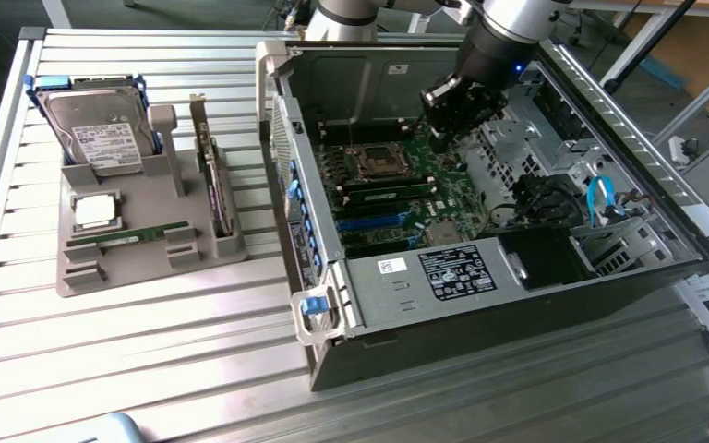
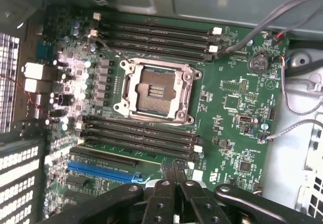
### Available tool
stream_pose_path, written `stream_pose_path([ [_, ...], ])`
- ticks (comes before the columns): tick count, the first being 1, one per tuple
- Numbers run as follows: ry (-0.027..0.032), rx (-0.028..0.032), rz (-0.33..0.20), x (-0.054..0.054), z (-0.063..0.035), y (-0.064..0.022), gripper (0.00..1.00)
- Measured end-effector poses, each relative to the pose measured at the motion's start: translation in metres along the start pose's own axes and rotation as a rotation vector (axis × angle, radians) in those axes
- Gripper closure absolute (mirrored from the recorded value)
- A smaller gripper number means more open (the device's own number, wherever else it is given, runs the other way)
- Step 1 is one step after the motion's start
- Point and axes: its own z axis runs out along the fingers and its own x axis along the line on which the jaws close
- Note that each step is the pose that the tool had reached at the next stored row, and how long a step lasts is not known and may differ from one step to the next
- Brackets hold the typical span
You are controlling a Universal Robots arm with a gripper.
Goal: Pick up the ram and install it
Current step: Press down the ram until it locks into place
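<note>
The hand (image 1: 443,134) hangs inside the open computer case (image 1: 478,314), just above the green motherboard (image 1: 423,198), on the black end of the arm that comes down from the far edge of the exterior view. In the wrist view its two black fingers (image 2: 166,171) are pressed together with no gap and nothing between them, their tips sitting over the bank of long black memory slots (image 2: 141,135) just beside the open processor socket (image 2: 156,89). A second bank of memory slots (image 2: 156,37) runs along the other side of that socket, and a blue expansion slot (image 2: 103,171) lies close to the fingers.

The ram (image 1: 126,234), a thin green stick, lies flat in a groove of the grey parts holder (image 1: 145,263) on the slatted metal tabletop (image 1: 145,369), well apart from the hand and on the exterior view's left of the case. On the same holder a square silver processor (image 1: 96,210) rests just beyond the ram, a hard drive with blue rails (image 1: 96,129) leans upright at the far end, and an expansion card (image 1: 213,175) stands on edge along the side nearest the case. Inside the case, a stick (image 1: 386,194) is already seated in the slots just beside the socket.
</note>
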Motion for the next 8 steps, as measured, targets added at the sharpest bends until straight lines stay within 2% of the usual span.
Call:
stream_pose_path([
  [8, 0.0006, -0.0089, 0.070, 0.0000, 0.0000, 0.0000, 0.89],
])
